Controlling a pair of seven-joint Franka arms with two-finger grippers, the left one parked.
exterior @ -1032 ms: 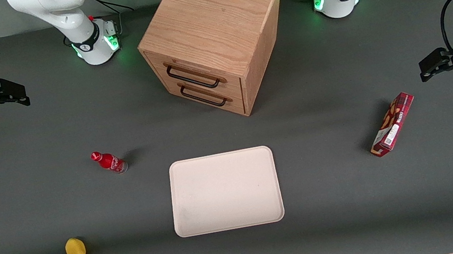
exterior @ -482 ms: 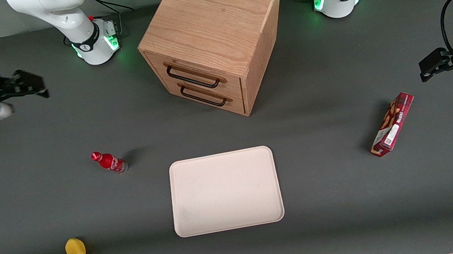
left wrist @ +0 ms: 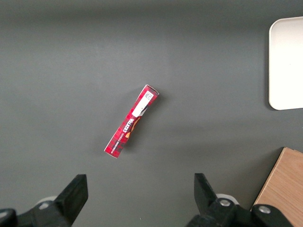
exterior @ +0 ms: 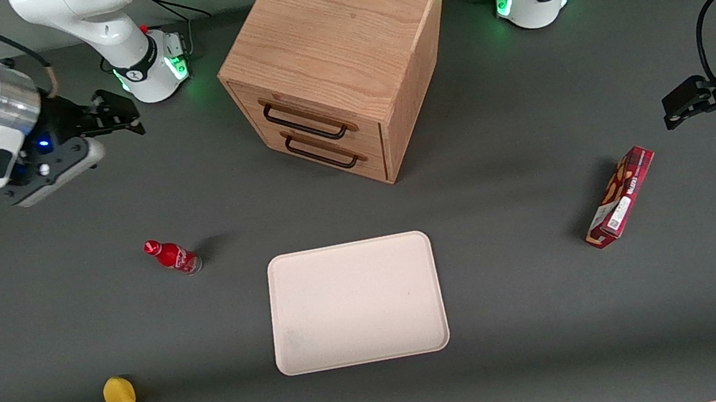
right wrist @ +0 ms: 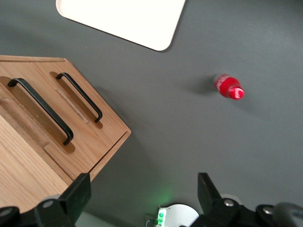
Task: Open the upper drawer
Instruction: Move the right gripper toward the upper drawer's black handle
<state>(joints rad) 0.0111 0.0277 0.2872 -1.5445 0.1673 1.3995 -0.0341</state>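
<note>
The light-oak cabinet (exterior: 337,30) stands at the middle of the table, farther from the front camera than the tray. Its upper drawer (exterior: 300,113) is shut, with a long black bar handle (exterior: 305,123). The lower drawer's handle (exterior: 321,155) sits just below it. My right gripper (exterior: 121,113) is open and empty. It hangs above the table toward the working arm's end, well apart from the cabinet and pointing nearly straight down. In the right wrist view the upper drawer (right wrist: 47,137) and its handle (right wrist: 42,111) show, with the open gripper (right wrist: 143,196) apart from them.
A small red bottle (exterior: 172,256) stands nearer the front camera than the gripper and also shows in the right wrist view (right wrist: 228,87). A white tray (exterior: 354,302) lies in front of the cabinet. There is a yellow object (exterior: 119,394) near the front edge. A red box (exterior: 620,196) lies toward the parked arm's end.
My right gripper has moved from the table's end toward the cabinet, staying open. The drawers and other objects have not moved.
</note>
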